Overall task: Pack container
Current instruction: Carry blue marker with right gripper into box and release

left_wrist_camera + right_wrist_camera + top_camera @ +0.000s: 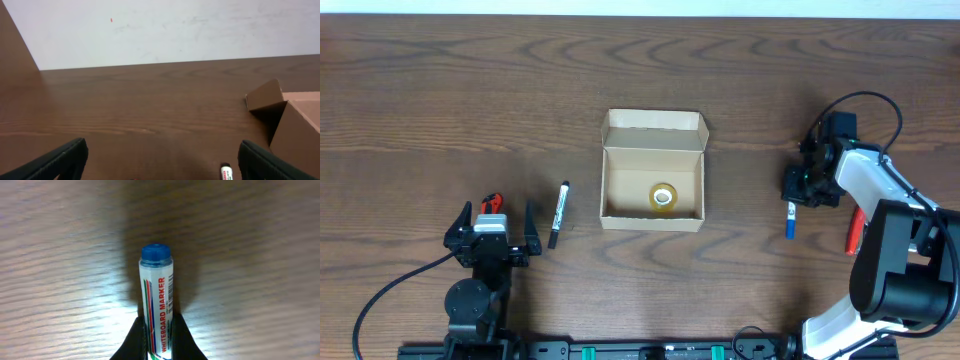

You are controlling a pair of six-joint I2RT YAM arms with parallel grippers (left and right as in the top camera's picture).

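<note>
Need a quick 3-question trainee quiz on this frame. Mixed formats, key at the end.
1. True or false: the container has its lid open.
2. Where is the tape roll? A) inside the container B) leaning against its outside C) on top of its lid
3. Fill in: the right gripper is shut on a whiteboard marker with a ____ cap.

Key: 1 true; 2 A; 3 blue.
</note>
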